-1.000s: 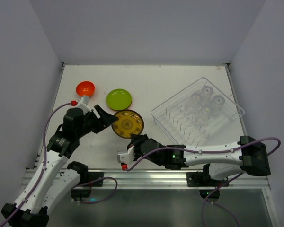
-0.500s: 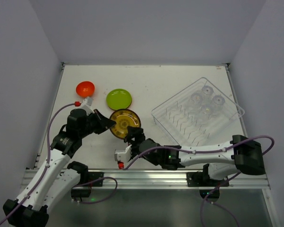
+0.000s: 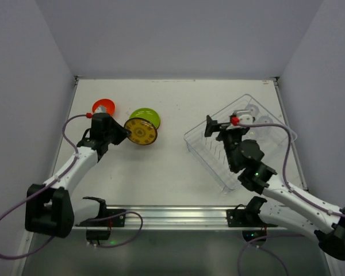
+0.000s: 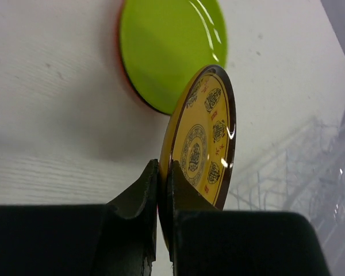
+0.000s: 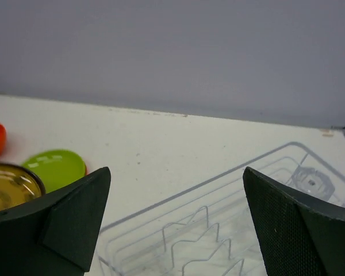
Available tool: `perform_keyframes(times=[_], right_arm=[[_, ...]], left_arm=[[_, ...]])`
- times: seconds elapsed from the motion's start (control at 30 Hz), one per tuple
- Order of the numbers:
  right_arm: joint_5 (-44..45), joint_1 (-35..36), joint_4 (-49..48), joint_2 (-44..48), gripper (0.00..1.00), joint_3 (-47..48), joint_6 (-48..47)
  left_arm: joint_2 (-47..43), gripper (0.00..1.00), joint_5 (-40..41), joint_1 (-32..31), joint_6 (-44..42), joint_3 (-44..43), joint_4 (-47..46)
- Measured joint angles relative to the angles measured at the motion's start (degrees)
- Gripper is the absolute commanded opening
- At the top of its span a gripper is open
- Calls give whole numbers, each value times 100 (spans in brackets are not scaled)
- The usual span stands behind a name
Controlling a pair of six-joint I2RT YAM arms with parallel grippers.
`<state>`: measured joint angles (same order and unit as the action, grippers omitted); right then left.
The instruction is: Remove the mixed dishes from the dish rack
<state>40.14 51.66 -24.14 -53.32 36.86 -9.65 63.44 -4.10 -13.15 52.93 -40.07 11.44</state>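
Holding the brown-yellow patterned plate (image 4: 204,144) by its edge, my left gripper (image 4: 164,172) has both fingers pinched on the lower rim. The plate is held tilted, face up, in the left middle of the top view, clear of the dish rack (image 3: 218,167). It hangs just beside the lime green plate (image 4: 169,49), which lies flat on the table (image 3: 178,172). The orange-red bowl (image 3: 103,106) sits behind it, at upper left.

My worry is the grip. It is a narrow bite on a thin, glossy rim, so I expect the plate could pivot or slide out between the pads. If I let go while it is tilted like this, it would likely fall onto the green plate, clatter and shove it. I would tilt it flat and lower it before releasing.

The right gripper (image 5: 176,170) hovers over the left end of the rack at centre right, fingers spread wide and holding nothing. The clear cups (image 3: 250,123) in the far end of the rack are hard to pick out against its transparent walls, so misjudging a grasp there seems likely. The thin upright dividers could also snag a finger and drag the light tray.

Both plates are smooth, shiny round discs, the patterned one with a dark rim and printed medallions. The table is matte white.
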Motion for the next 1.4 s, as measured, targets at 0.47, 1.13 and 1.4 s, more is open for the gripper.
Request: perform_keyframes(times=[0.47,1.13,1.4], right_arm=[[-227,-402,1113,1930,99,-562,2605],[-221,-407,1318,1832,99,-564,2780],[-223,-407,1392,1659,99,-562,2765]], left_arm=[[2583,0,229,627,-175,-1445,-857],[3421,94,802,227,-629,-1906,-828],[3869,100,1405,-188,-715,-2295,-348]])
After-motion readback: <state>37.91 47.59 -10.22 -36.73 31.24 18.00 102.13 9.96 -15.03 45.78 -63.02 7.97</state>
